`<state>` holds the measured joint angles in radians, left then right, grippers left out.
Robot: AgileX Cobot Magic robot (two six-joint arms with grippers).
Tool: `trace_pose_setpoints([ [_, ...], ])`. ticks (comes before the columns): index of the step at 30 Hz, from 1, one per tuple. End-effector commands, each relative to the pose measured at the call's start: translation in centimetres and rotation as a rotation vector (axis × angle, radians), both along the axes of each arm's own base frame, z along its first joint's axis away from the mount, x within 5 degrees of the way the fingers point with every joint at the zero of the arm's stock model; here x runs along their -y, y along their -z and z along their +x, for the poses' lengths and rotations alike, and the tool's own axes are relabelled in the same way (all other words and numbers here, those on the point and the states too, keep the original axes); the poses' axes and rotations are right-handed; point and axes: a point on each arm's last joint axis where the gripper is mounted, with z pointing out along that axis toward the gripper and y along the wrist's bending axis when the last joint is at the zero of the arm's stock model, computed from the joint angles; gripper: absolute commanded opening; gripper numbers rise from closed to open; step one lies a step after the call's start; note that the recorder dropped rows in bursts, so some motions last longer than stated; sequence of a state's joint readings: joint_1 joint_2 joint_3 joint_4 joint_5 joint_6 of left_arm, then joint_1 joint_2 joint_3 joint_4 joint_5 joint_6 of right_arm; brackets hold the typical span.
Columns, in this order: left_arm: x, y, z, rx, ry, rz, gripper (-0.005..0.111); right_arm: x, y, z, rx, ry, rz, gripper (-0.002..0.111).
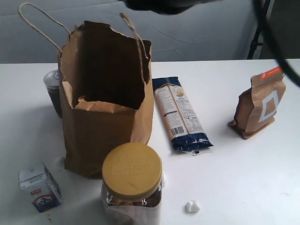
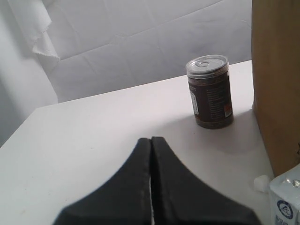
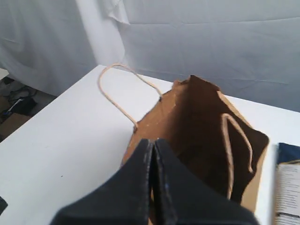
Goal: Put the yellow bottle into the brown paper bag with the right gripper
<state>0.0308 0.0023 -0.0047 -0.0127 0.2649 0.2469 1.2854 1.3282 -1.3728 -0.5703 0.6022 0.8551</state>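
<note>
The brown paper bag (image 1: 98, 126) stands open at the left middle of the white table, its torn rim and both cord handles up. In the right wrist view my right gripper (image 3: 152, 140) is shut, empty, and moves fast, high up by the bag (image 3: 197, 117), looking down into its dark inside. A blurred black shape at the top edge of the exterior view (image 1: 164, 4) is part of that arm. The yellow bottle shows in no view. My left gripper (image 2: 151, 139) is shut on nothing, well above the table beside the bag's side (image 2: 276, 84).
A dark can (image 1: 53, 89) (image 2: 209, 91) stands behind the bag's left side. A milk carton (image 1: 40, 186) and a jar with a yellow lid (image 1: 132, 183) stand in front. A noodle pack (image 1: 180, 115) lies to the right, and a brown pouch (image 1: 260, 105) stands farther right.
</note>
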Motion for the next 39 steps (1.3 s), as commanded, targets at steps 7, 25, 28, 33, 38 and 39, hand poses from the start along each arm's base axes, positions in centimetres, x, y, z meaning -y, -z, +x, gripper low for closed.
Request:
trace_pose_setpoints([
  [7, 0.0, 0.1, 0.0, 0.003, -0.001, -0.007, 0.0, 13.6, 7.4, 2.2, 0.223, 0.108, -0.043, 0.0],
  [25, 0.0, 0.1, 0.0, 0.003, -0.001, -0.007, 0.0, 23.1, 20.6, -4.0, 0.486, 0.324, 0.055, 0.0],
  [28, 0.0, 0.1, 0.0, 0.003, -0.001, -0.007, 0.0, 23.9, 21.5, -4.5, 0.489, 0.373, 0.051, 0.0],
  [33, 0.0, 0.1, 0.0, 0.003, -0.001, -0.007, 0.0, 25.1, 21.6, -5.4, 0.494, 0.475, 0.072, 0.0],
  [38, 0.0, 0.1, 0.0, 0.003, -0.001, -0.007, 0.0, 25.8, 22.2, -5.6, 0.464, 0.582, 0.007, 0.0],
  [39, 0.0, 0.1, 0.0, 0.003, -0.001, -0.007, 0.0, 25.9, 22.4, -5.6, 0.449, 0.587, -0.004, 0.0],
])
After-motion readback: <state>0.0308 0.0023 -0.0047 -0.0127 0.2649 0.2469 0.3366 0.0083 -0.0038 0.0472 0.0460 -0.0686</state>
